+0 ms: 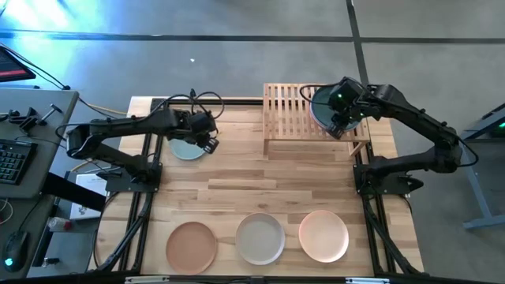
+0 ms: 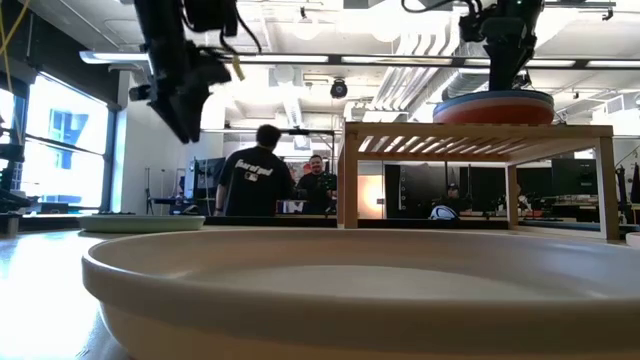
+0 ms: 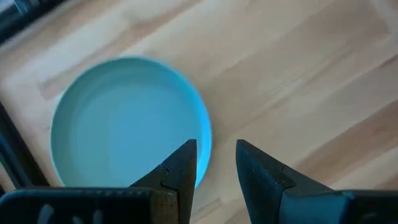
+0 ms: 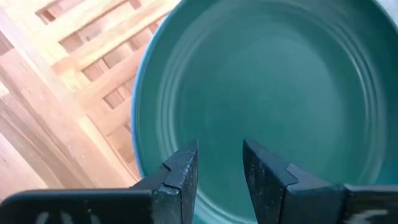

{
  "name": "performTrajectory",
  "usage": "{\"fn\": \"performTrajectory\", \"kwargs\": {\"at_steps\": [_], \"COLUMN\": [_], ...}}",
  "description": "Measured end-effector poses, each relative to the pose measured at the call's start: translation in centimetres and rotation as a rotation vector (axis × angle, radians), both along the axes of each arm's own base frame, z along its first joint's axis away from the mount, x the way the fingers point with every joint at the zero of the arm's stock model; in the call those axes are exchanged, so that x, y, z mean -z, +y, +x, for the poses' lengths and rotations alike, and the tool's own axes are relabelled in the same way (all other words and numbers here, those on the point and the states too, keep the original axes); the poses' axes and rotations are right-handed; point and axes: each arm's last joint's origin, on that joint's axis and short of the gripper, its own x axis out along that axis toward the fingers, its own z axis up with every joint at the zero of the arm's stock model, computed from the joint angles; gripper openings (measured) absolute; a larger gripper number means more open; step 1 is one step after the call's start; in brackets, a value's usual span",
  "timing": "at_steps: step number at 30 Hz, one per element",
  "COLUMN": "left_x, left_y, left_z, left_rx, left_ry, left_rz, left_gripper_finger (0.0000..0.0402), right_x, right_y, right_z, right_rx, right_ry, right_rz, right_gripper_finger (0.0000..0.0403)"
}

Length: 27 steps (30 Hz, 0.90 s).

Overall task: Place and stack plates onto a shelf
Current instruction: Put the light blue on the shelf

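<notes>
The bamboo-slat shelf stands at the table's far edge, toward one o'clock. On its right half sits a stack of plates, dark teal plate on top (blue and red-orange rims show beneath it). The mint green plate lies flat at eleven o'clock. Along the near edge, flat and apart: terracotta plate, grey-white plate, peach plate

Light wooden tabletop below the left gripper. Well off to that gripper's left, a grey desk with a black keyboard. Far beyond it, two people standing together, one back turned, under long ceiling lights.
</notes>
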Motion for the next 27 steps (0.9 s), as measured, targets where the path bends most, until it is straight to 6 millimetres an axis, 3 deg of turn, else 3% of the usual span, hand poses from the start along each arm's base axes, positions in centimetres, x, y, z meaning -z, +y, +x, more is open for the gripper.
{"fn": "performTrajectory", "kwargs": {"at_steps": [8, 27], "left_x": [4.8, 9.9], "left_y": [-0.1, 0.4], "left_z": [0.4, 2.6], "left_rx": [0.017, 0.033], "left_ry": [0.15, 0.295], "left_rz": [-0.144, -0.245], "left_gripper_finger": [0.0102, 0.0102], "right_x": [0.0, 0.0], "right_y": [-0.1, -0.1], "right_z": [0.1, 0.1], "right_rx": [0.0, 0.0], "right_ry": [-0.009, -0.008], "right_rz": [-0.006, -0.006], "right_gripper_finger": [0.0103, 0.0103]}}
